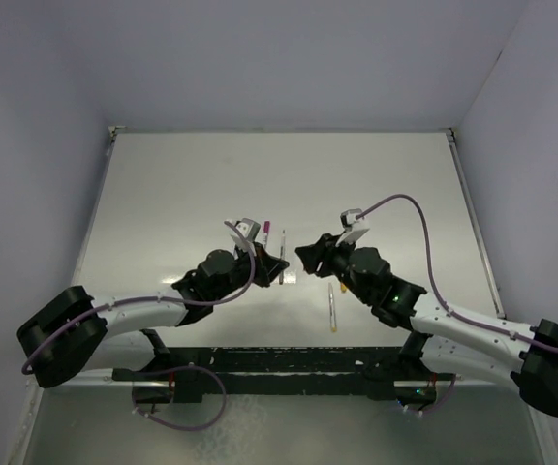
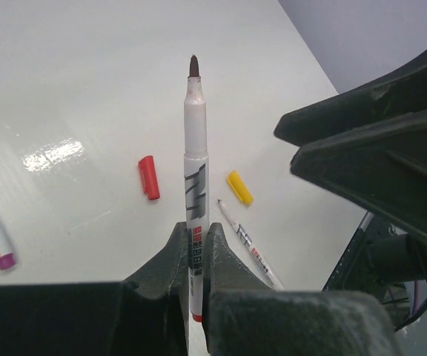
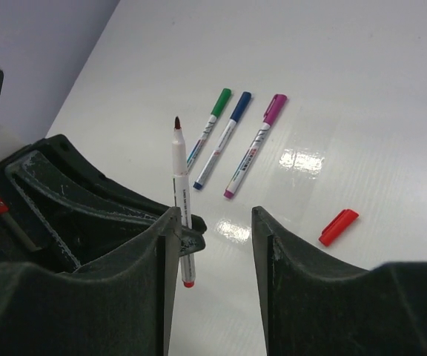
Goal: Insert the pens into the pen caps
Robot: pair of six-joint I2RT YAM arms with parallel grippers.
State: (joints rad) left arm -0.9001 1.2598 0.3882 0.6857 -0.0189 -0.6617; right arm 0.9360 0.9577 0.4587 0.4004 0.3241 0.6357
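Observation:
My left gripper (image 2: 196, 230) is shut on a white pen (image 2: 196, 185) with a red end. The pen stands upright with its dark tip bare. In the right wrist view the same pen (image 3: 180, 185) rises just beyond the left finger of my right gripper (image 3: 215, 222), which is open and holds nothing. In the top view the two grippers (image 1: 277, 266) (image 1: 308, 257) meet at the table's middle. A red cap (image 2: 148, 177) (image 3: 339, 227) and a yellow cap (image 2: 239, 187) lie loose on the table. Another uncapped pen (image 2: 249, 245) lies near the yellow cap.
Three capped pens lie side by side beyond the grippers: green (image 3: 210, 126), blue (image 3: 224, 137) and magenta (image 3: 256, 144). The white table (image 1: 163, 194) has raised rims at left and right. Both arm bases sit at the near edge.

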